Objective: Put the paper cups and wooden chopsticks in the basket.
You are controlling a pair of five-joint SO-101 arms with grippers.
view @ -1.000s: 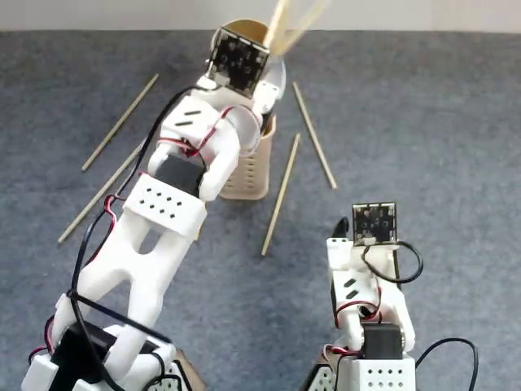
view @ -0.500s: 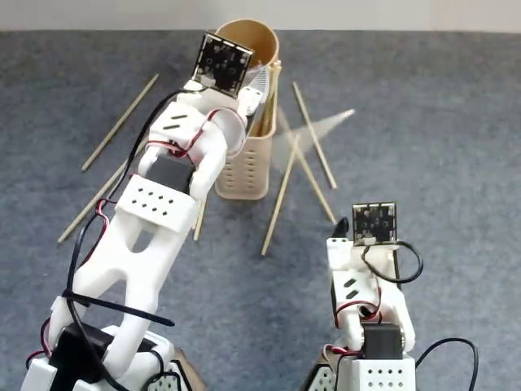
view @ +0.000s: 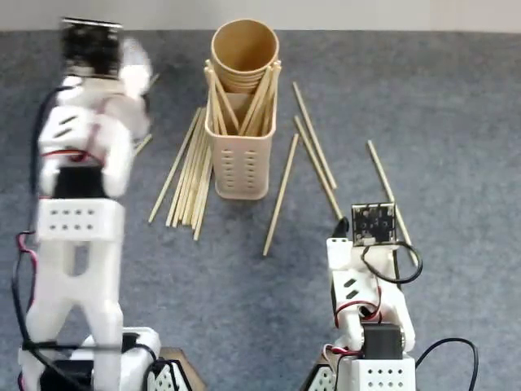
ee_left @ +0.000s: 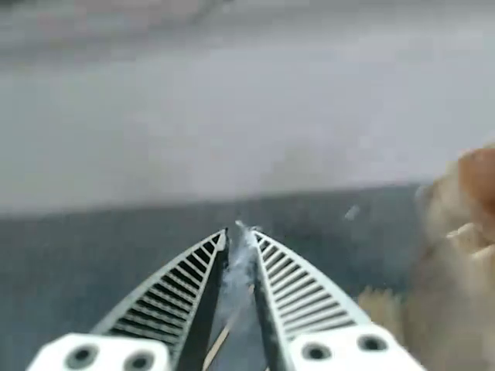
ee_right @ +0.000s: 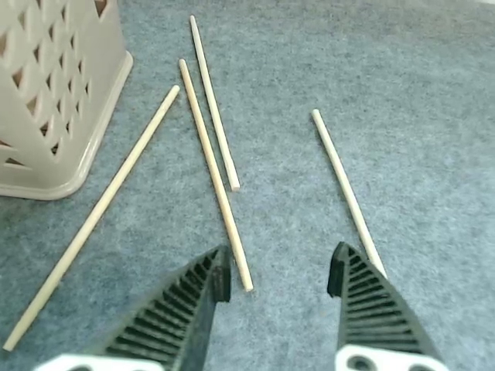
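The beige slotted basket (view: 240, 167) stands upright with a stack of paper cups (view: 244, 49) and several wooden chopsticks (view: 260, 98) in it. A bundle of chopsticks (view: 186, 173) lies on the mat against its left side. More chopsticks (view: 281, 195) lie to its right, and one (view: 385, 189) lies farther right. My left arm (view: 81, 147) is at the far left, its gripper (ee_left: 236, 229) shut at the tips above the mat. My right gripper (ee_right: 278, 270) is open and low, with a chopstick (ee_right: 214, 174) ending by one finger and another (ee_right: 346, 189) beside the other. The basket corner (ee_right: 54, 100) is close by.
A grey carpet mat (view: 456, 122) covers the table, with a pale wall strip along its far edge. A short piece of chopstick (view: 143, 145) peeks out beside the left arm. Bare mat lies in front of the basket and at the far right.
The left arm swung from above the basket out to the far left. Chopsticks it carried fell: some into the basket, two to the right of it. The right arm stayed still.
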